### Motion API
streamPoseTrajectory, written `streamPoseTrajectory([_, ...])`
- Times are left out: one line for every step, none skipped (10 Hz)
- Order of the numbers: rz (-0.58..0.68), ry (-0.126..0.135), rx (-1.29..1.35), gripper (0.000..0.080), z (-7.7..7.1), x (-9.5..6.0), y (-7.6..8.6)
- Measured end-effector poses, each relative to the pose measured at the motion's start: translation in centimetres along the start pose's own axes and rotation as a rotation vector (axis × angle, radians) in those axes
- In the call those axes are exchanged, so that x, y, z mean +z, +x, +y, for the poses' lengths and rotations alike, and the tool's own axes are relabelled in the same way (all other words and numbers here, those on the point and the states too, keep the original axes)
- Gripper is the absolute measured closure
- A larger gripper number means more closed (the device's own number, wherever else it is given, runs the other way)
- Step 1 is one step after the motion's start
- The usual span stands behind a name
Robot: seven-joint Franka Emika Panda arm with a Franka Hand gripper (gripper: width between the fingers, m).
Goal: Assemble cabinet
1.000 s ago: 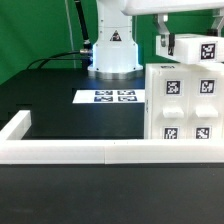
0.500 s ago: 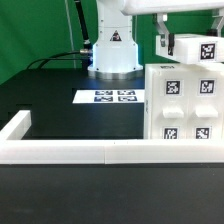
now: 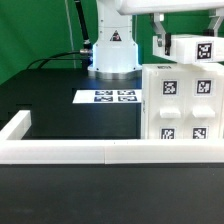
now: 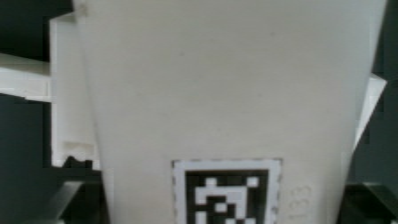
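Observation:
The cabinet body (image 3: 182,105) is a white box with several square tags on its front. It stands at the exterior view's right, against the border rail. A white cabinet part (image 3: 190,47) with one tag sits at the top of the body. My gripper (image 3: 160,42) comes down from above over that part and is shut on it. In the wrist view the white part (image 4: 214,90) fills nearly the whole picture, with its tag (image 4: 228,190) close to the jaws. The fingertips themselves show on both sides of it, at the bottom corners.
The marker board (image 3: 112,96) lies flat on the black table in front of the robot base (image 3: 113,50). The long low white border rail (image 3: 70,152) runs along the near side and turns back at the exterior view's left. A green backdrop stands behind.
My gripper and the white part in it have shifted slightly toward the exterior view's left on top of the cabinet body. The cabinet body has also shifted slightly left; nothing else has moved.

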State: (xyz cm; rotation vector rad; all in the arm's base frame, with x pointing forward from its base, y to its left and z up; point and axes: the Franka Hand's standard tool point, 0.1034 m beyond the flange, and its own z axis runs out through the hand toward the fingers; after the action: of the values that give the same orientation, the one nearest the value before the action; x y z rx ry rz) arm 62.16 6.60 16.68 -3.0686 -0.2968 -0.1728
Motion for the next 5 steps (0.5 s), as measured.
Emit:
streamPoseTrajectory([0.000, 0.003, 0.116, 0.0240, -0.07, 0.02, 0.01])
streamPoseTrajectory([0.000, 0.003, 0.150, 0.0240, -0.07, 0.02, 0.01])
streamPoseTrajectory([0.004, 0.008, 0.260, 0.0240, -0.05, 0.05, 0.00])
streamPoseTrajectory([0.015, 0.013, 0.377, 0.0240, 0.02, 0.07, -0.04])
streamPoseTrajectory([0.026, 0.015, 0.502, 0.0239, -0.27, 0.11, -0.02])
